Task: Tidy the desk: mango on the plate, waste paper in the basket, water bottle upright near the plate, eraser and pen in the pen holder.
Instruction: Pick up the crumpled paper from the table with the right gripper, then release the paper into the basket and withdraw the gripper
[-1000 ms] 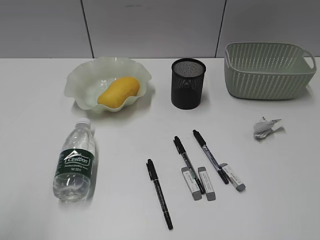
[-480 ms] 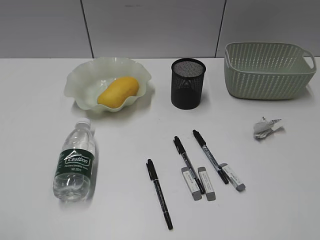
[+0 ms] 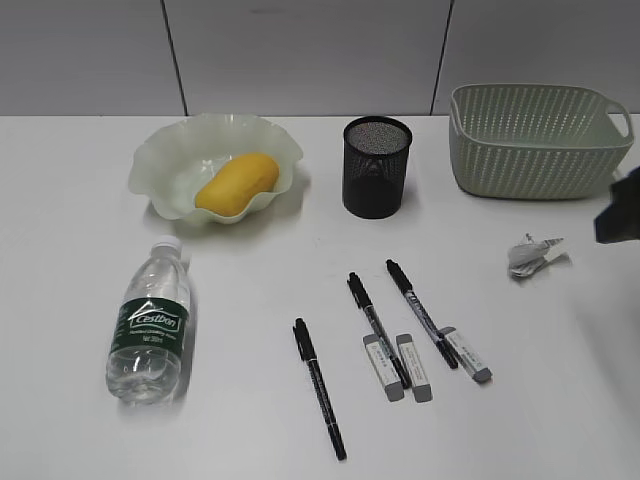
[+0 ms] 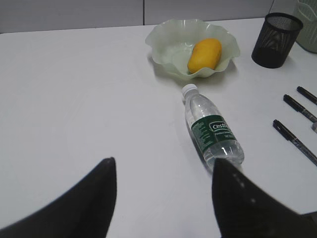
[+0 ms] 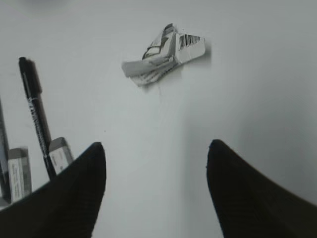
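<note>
The mango (image 3: 237,184) lies in the pale green plate (image 3: 160,150) at the back left. The water bottle (image 3: 150,320) lies on its side on the desk (image 3: 250,280), cap toward the plate. Three black pens (image 3: 378,328) and three grey erasers (image 3: 414,367) lie in front of the black pen holder (image 3: 376,167). The waste paper (image 3: 532,256) lies in front of the basket (image 3: 540,140). My right gripper (image 5: 156,148) is open and empty, with the waste paper (image 5: 161,54) ahead of it. My left gripper (image 4: 163,166) is open and empty, left of the bottle (image 4: 213,131).
A dark part of the right arm (image 3: 622,210) shows at the right edge, above the desk near the basket's front corner. A grey panelled wall stands behind the desk. A pen (image 5: 37,119) and erasers (image 5: 62,151) lie left of the right gripper.
A dark part of the right arm has come into the exterior view at the right edge. The objects on the desk have not moved.
</note>
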Controlling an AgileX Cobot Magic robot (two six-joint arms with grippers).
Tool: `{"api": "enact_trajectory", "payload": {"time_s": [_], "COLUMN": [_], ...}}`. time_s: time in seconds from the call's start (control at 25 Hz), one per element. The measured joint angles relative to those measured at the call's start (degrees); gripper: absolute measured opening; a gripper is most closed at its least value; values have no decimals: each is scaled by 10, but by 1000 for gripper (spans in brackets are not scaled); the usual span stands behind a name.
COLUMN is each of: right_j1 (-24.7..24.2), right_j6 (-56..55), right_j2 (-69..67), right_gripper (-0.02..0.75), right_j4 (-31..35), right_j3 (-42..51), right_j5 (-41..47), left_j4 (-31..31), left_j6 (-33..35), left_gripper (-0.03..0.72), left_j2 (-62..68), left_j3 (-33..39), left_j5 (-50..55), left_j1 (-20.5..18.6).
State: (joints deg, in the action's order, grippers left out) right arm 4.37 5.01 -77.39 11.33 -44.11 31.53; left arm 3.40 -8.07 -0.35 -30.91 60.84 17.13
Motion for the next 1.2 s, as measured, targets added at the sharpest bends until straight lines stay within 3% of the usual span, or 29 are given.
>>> {"api": "enact_trajectory", "payload": {"time_s": [0.24,0.44,0.48,0.52,0.56,0.64,0.76,0.92,1.08,1.16,1.2], "right_j1": [1,8,10,12,14,20,37,40,21,17,15], "right_j6": [-29,-70,-80,-91,-97,-106,-107,-107,-108,-108,-108], "right_j2": [-252,-379,-394,-408,-411,-393,-315,-181,-202,-260,-292], "right_gripper": [596,568,532,445,308,120,18,13,13,56,123], "right_j4": [27,36,35,28,18,-12,-72,-134,-185,-193,-194], "right_j3": [-159,-254,-263,-269,-270,-271,-252,-241,-302,-349,-375], "right_j5": [9,37,44,49,54,62,71,-34,-155,-155,-141], "left_j4": [0,0,0,0,0,0,0,0,0,0,0], "left_j6": [0,-1,-2,-1,-1,-1,-1,-1,-1,-1,-1], "left_gripper": [457,454,454,454,454,454,454,452,452,451,452], "left_j2": [0,0,0,0,0,0,0,0,0,0,0], "left_j3": [0,0,0,0,0,0,0,0,0,0,0], "left_j5": [0,0,0,0,0,0,0,0,0,0,0], "left_j1": [0,0,0,0,0,0,0,0,0,0,0]}}
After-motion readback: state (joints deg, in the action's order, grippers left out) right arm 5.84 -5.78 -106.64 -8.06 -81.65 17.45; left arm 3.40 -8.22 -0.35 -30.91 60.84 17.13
